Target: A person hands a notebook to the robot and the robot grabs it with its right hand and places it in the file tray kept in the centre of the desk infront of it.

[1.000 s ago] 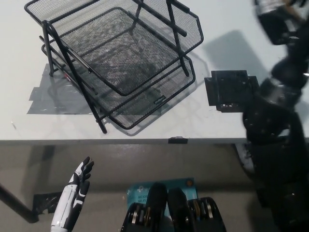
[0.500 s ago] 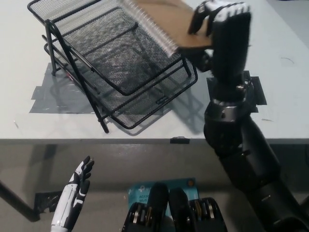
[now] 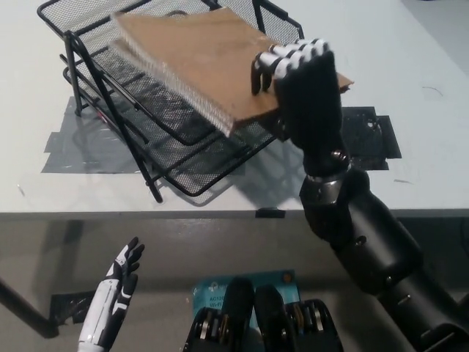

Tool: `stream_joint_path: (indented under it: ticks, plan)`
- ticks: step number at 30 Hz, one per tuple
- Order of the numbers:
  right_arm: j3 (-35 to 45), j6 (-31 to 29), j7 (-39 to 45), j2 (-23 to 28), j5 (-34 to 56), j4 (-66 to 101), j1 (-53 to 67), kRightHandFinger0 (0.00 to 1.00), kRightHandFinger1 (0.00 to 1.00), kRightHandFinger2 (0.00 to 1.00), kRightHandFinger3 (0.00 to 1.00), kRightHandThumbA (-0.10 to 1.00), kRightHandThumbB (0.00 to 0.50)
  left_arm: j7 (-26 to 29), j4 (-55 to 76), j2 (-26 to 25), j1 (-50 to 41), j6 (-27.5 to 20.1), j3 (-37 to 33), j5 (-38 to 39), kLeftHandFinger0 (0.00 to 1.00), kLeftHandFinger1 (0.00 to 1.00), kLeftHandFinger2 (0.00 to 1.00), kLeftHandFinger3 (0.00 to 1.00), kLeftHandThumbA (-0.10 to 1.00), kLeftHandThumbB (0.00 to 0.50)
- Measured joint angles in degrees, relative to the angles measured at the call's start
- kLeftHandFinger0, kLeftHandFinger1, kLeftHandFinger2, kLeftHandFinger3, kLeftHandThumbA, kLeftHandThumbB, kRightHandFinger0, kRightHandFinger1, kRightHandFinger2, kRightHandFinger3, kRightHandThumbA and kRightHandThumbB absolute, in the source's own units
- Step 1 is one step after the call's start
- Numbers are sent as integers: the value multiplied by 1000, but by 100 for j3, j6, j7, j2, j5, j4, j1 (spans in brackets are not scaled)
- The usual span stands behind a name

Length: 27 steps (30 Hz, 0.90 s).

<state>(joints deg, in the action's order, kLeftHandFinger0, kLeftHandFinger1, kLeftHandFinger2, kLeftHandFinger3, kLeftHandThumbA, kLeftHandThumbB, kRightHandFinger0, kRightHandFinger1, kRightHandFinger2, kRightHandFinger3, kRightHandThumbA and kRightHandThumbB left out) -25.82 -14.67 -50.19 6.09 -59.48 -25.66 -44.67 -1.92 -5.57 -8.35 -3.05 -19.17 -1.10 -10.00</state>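
White desk (image 3: pixel 220 194) fills the upper part of your head view, its front edge running across the middle of the picture. Grey tape patch (image 3: pixel 73 147) lies flat on it at the left, under the rear of the tray frame. Dark square plate (image 3: pixel 366 139) sits on the desk at the right, partly hidden behind the arm.

Black wire-mesh file tray (image 3: pixel 183 158) stands at the centre of the desk, two tiers on a tilted frame, the open fronts facing toward the lower right.

Black right arm (image 3: pixel 374 249) comes up from the bottom right corner. You see the right hand (image 3: pixel 300 81) raised over the tray's near right corner, back of the hand toward the camera, fingers curled down over the notebook's right edge and clamped on it.

Brown card-covered notebook (image 3: pixel 198 59) is held flat-ish, tilted, above the top tier. Its far left corner reaches over the mesh of the upper tray; its spiral binding (image 3: pixel 172 84) runs along the near left edge. Whether any part of it touches the mesh, you cannot tell from this angle.

White left hand (image 3: pixel 117 282) rests below the desk edge at lower left, holding nothing, fingers spread and pointing up.
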Motion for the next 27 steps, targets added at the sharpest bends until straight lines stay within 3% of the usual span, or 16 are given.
stream_joint_path:
  ticks: [7,14,19,27]
  plan:
    - [-457,-202,-246,239,-313,-371,-79,0,0,27,101,613,0,0,-1,-2,7,-1,-10,-2,1000,1000,1000,1000,1000,277]
    - [-758,-337,-412,453,-537,-562,-291,0,0,66,207,608,0,2,-5,-15,43,-48,-24,-37,1000,1000,1000,1000,1000,277]
    - [-844,-421,-468,489,-638,-647,-413,0,0,40,196,657,0,2,-5,-15,83,-51,-36,-41,1000,1000,1000,1000,1000,294]
    - [-863,-459,-467,487,-724,-719,-666,0,0,14,186,580,0,1,-4,-15,102,-51,-46,-35,1000,1000,993,1000,1000,307]
